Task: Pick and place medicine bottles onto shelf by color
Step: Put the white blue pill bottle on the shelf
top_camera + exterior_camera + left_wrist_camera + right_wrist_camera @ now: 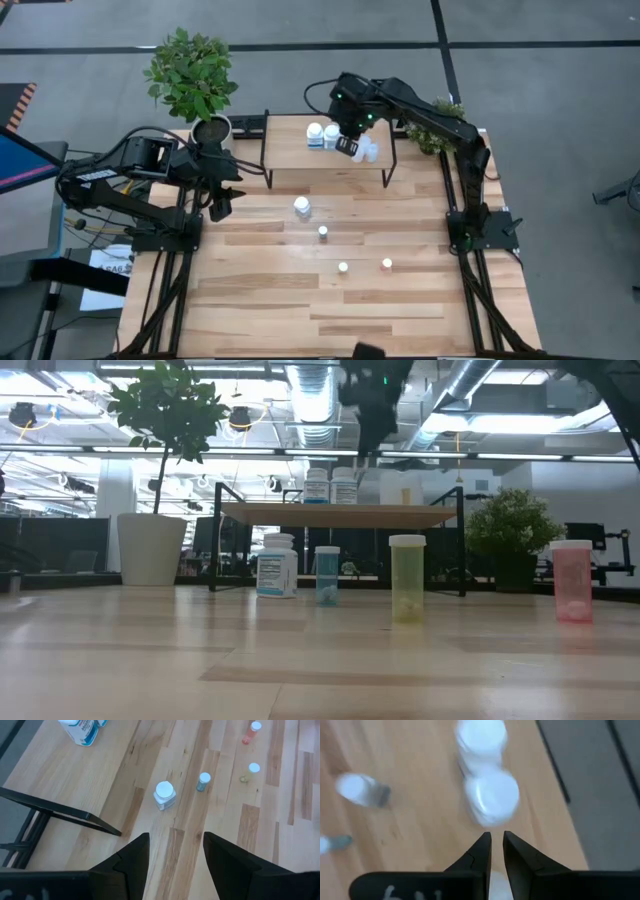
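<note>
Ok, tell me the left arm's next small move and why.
Probably advance the open left gripper toward the upright large white bottle on the table: it stands ahead of the empty fingers, and two matching white bottles already stand on the light-wood shelf.

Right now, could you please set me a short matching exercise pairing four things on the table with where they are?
Things:
1. two white bottles
2. pink bottle
3. plant pot
4. left gripper

Places:
A. open, over bare tabletop left of the shelf
B. on the shelf
C. table's far-left corner
D. tabletop, rightmost of the four loose bottles

Pairs: 1-B, 2-D, 3-C, 4-A
</note>
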`<move>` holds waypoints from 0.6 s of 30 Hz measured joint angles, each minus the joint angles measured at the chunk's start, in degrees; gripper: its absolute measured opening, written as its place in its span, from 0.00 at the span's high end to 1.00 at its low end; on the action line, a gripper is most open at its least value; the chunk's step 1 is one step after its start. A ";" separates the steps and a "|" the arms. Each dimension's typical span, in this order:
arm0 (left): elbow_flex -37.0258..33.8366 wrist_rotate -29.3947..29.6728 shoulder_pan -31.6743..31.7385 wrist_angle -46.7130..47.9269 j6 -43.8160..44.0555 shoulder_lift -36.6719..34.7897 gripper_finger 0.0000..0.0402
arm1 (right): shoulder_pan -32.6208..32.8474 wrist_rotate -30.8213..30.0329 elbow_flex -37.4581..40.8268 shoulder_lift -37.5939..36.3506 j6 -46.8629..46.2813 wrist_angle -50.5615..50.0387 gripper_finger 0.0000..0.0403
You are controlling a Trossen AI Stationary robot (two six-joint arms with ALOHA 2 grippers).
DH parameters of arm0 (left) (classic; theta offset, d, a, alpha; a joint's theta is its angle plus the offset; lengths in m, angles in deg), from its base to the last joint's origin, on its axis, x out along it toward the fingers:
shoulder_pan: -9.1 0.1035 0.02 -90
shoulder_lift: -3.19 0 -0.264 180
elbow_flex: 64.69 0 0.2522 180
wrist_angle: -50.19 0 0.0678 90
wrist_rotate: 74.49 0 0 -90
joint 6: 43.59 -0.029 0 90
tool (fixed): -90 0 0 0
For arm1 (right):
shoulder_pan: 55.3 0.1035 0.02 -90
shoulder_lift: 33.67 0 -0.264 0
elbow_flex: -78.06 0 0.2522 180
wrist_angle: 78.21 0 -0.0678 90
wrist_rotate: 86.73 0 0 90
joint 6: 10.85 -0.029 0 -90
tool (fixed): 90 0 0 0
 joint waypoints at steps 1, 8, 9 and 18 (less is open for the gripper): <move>0.00 -0.01 0.00 0.02 0.02 0.01 0.57 | 0.98 0.03 -1.00 -0.16 -0.06 -0.09 0.82; 0.00 -0.01 -0.02 0.02 0.09 -0.01 0.57 | 7.60 16.45 -3.26 -2.31 0.78 -0.56 0.81; 0.00 -0.01 -0.02 0.02 0.09 0.01 0.57 | 8.45 18.35 -3.38 -2.41 0.30 -0.35 0.80; -0.02 -0.01 0.00 0.04 -1.42 0.01 0.57 | 17.08 19.33 -3.10 -1.44 -3.41 -2.94 0.55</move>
